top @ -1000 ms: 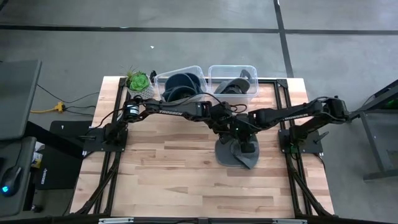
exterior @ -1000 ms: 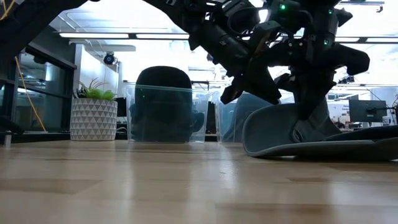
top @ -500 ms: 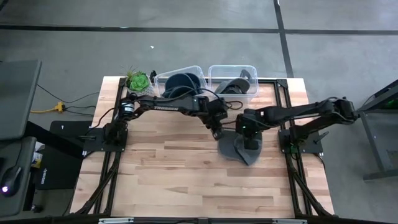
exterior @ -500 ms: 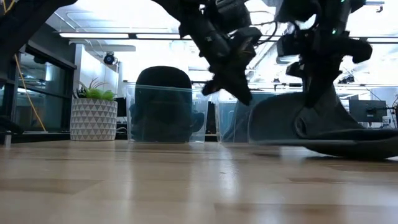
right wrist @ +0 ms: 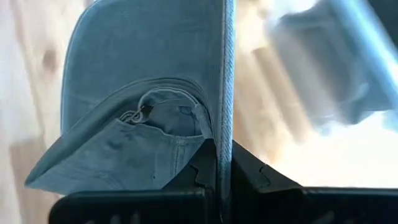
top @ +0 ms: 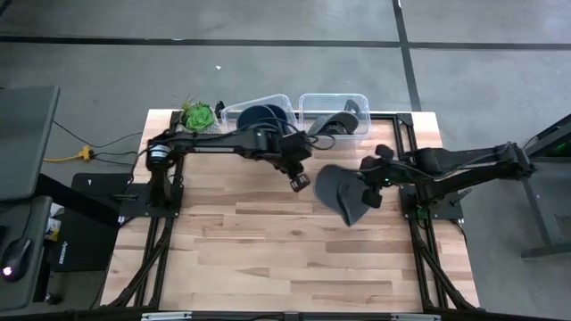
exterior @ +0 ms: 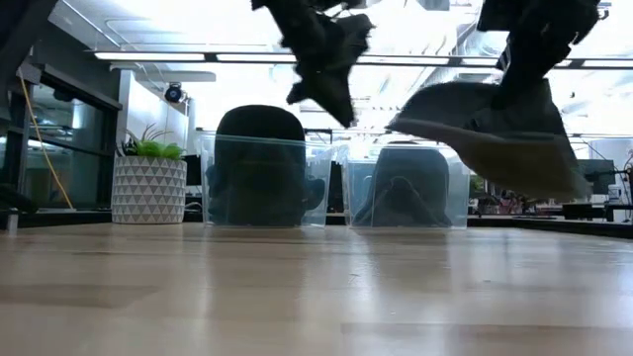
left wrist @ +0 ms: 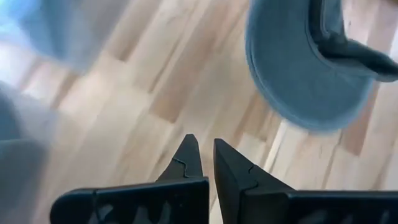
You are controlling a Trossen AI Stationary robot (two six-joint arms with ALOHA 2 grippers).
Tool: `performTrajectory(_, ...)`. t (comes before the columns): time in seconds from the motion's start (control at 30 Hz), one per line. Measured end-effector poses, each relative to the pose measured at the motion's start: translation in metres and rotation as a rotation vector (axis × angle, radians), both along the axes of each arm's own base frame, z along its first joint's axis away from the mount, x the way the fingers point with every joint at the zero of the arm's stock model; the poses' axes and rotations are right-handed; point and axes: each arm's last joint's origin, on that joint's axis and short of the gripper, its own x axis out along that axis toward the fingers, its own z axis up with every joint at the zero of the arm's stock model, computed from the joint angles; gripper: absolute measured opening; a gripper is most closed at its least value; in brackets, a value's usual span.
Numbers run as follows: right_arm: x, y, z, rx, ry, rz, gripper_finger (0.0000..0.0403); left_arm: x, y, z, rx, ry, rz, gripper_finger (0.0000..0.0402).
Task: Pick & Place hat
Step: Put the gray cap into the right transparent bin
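The right gripper [top: 368, 185], right of centre in the high view, is clenching the hat [top: 340, 193] by its brim, now lifted clear of the table [top: 241, 241] where a second ago it lay. The left gripper [top: 298, 178], nearly closed and empty, is backing toward the bins [top: 335, 116], leaving the carry to one arm.
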Motion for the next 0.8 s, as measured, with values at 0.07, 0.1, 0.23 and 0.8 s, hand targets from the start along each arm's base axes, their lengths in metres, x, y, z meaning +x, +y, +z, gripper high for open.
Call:
performTrajectory(0.07, -0.006, 0.000, 0.005, -0.026, -0.047, -0.045, 0.0010, -0.006, 0.000, 0.006, 0.026, -0.039, 0.013, 0.0000)
performTrajectory(0.1, -0.008, -0.001, 0.008, -0.039, -0.073, -0.068, 0.0010, -0.008, 0.000, 0.008, 0.034, -0.075, 0.019, 0.0000)
performTrajectory(0.23, -0.009, -0.003, 0.018, -0.091, -0.205, -0.154, 0.0010, -0.028, -0.002, 0.009, 0.049, -0.132, 0.042, 0.0000)
performTrajectory(0.8, 0.002, -0.061, 0.047, -0.256, -0.539, -0.566, 0.0010, -0.107, -0.012, 0.021, -0.019, -0.586, 0.092, 0.0000)
